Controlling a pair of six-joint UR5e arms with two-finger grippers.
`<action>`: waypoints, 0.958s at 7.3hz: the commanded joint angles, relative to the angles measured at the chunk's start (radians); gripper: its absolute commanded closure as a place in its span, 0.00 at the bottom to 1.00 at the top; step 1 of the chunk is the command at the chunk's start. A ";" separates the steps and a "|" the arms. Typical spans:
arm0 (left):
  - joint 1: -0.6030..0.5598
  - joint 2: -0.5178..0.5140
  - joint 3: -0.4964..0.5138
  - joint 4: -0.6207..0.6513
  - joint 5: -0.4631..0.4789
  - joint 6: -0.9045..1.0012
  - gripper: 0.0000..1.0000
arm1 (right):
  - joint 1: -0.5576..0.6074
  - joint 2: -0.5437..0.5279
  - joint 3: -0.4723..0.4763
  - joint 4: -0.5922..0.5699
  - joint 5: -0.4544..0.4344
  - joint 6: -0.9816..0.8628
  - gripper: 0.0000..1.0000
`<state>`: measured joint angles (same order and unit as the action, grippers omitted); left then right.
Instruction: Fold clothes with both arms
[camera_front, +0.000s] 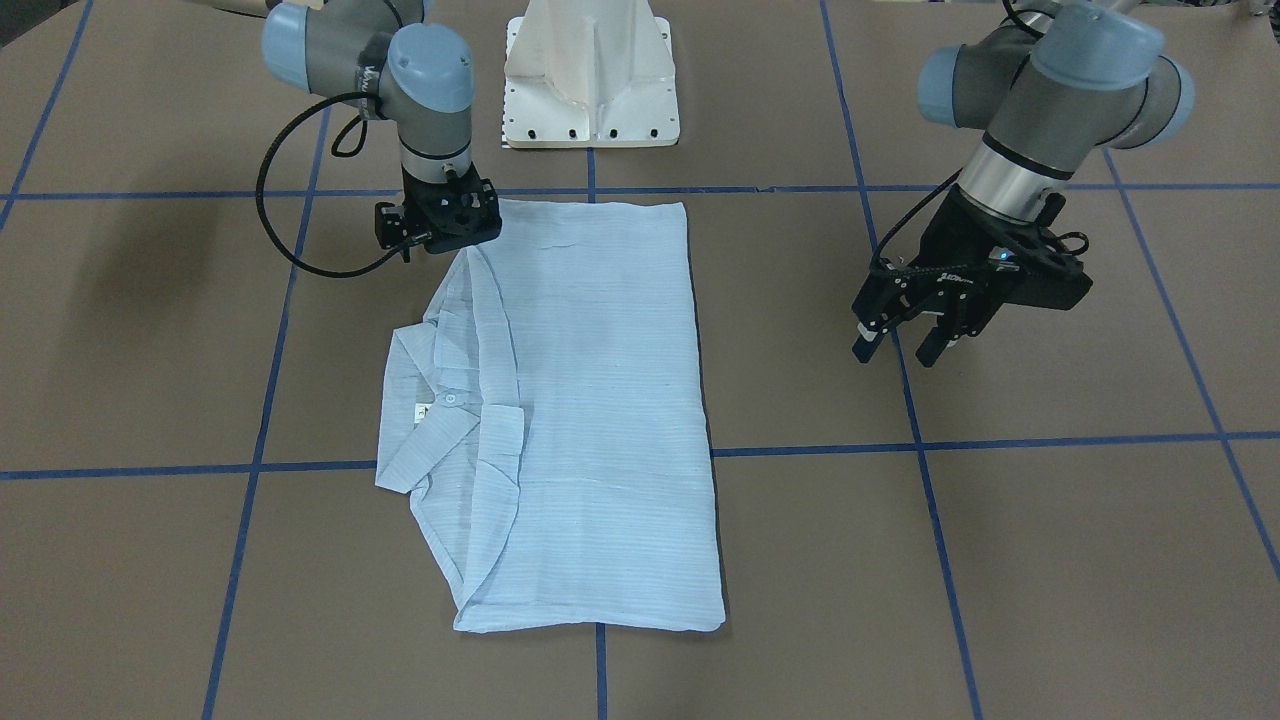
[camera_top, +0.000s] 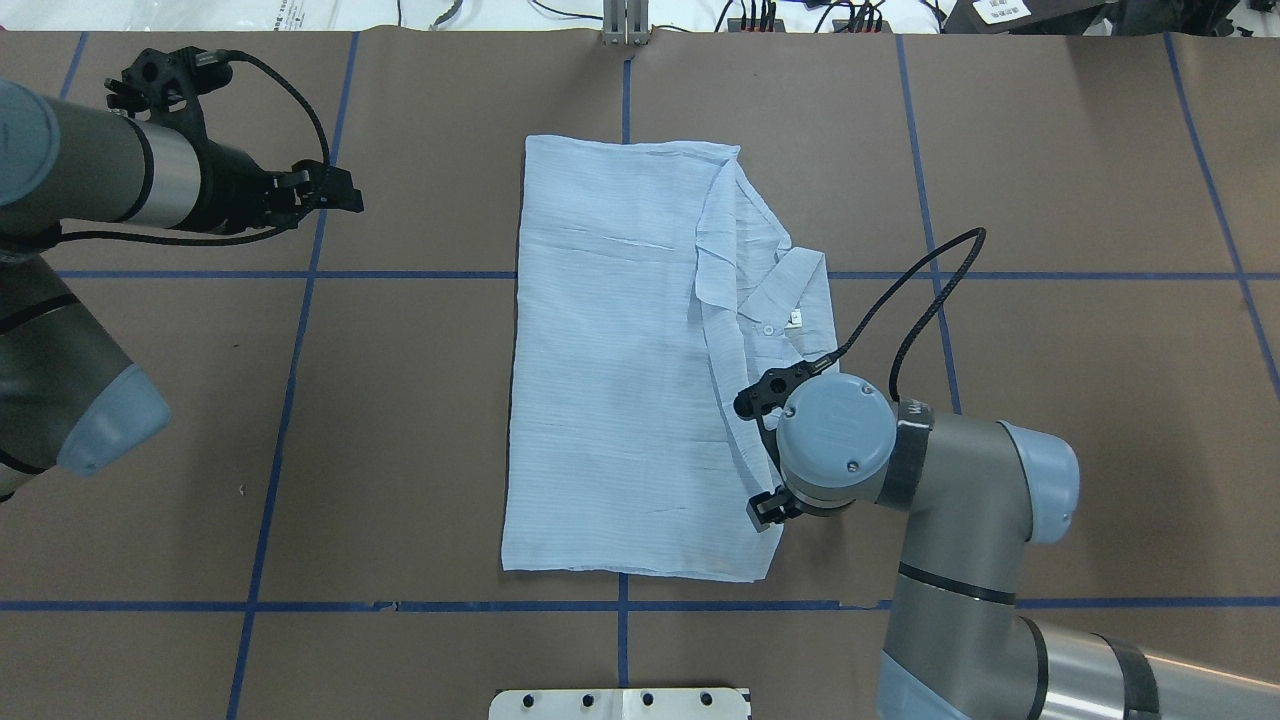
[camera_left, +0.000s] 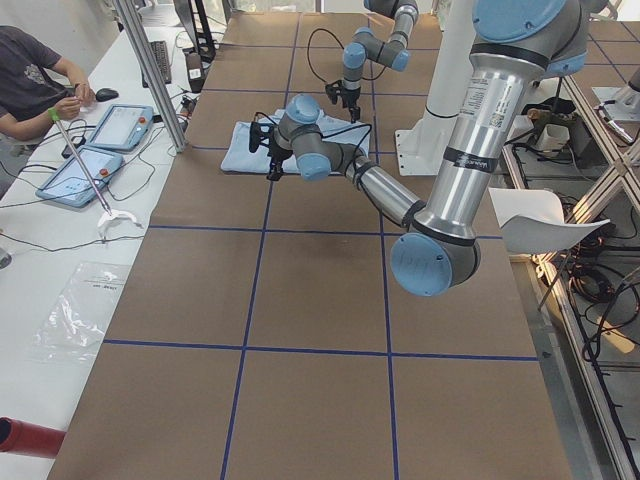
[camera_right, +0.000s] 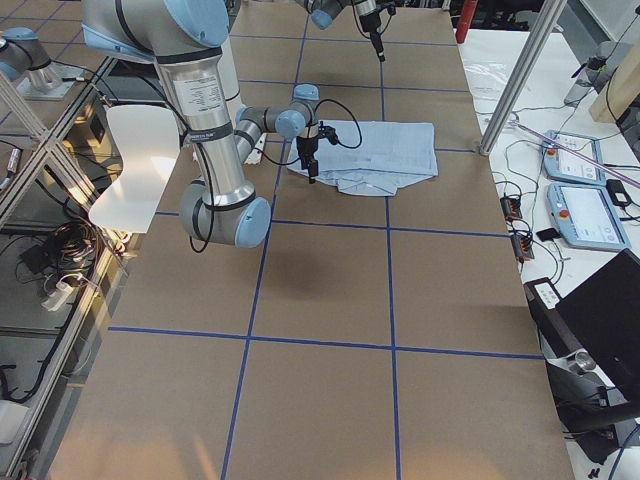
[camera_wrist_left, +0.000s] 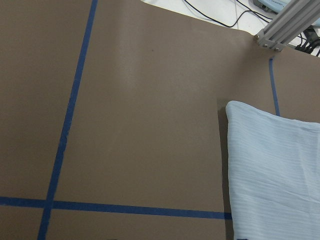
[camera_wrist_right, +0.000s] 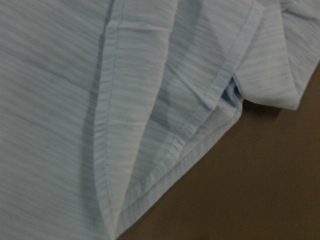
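Mostly unseen: right jaws, perhaps over shirt (camera_top: 610, 370).

the light blue, finely striped shirt (camera_top: 610, 360) lies flat in the middle of the table (camera_top: 420, 420), folded into a long rectangle, its collar (camera_top: 790, 290) sticking out on the robot's right. the right gripper (camera_front: 447, 222) points down over the shirt corner nearest the robot; the left gripper (camera_front: 903, 347), jaws parted, hangs well apart from it.

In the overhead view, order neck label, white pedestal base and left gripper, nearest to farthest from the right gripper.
1. The neck label, close by on the shirt.
2. The white pedestal base, bottom edge.
3. The left gripper, far upper left.
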<state>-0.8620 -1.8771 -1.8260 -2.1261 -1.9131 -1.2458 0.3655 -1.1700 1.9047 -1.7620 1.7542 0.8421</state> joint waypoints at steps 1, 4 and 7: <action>0.001 -0.007 0.002 0.000 0.000 -0.007 0.16 | 0.023 -0.034 0.065 -0.094 -0.001 -0.034 0.00; 0.001 -0.008 0.005 0.000 0.000 -0.007 0.16 | 0.030 0.010 0.085 -0.146 -0.010 -0.031 0.00; 0.003 -0.005 0.008 0.000 0.000 -0.007 0.16 | 0.043 0.133 -0.025 -0.132 -0.033 -0.018 0.00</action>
<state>-0.8600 -1.8830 -1.8206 -2.1261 -1.9129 -1.2533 0.4051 -1.0856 1.9353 -1.8991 1.7336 0.8203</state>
